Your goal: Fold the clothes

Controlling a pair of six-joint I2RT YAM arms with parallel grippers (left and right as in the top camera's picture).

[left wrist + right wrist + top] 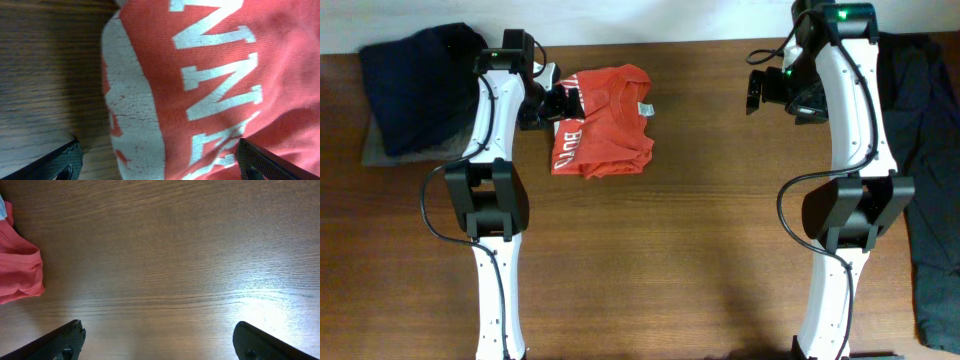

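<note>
The clothes, a red-orange T-shirt [604,121] with white lettering, lie folded into a small bundle on the wooden table [680,230] at the back left. My left gripper [558,102] hangs at the bundle's left edge, open; its wrist view is filled by the shirt's print [215,85], and the two fingertips [67,161] stand wide apart, one over wood, one over cloth. My right gripper [757,92] is open over bare wood at the back right, well clear of the shirt, whose edge [19,265] shows at the left of its wrist view.
A dark navy garment [415,85] lies piled at the back left corner. A dark grey garment [928,170] drapes along the table's right side, behind the right arm. Both arm bases stand at the front of the table.
</note>
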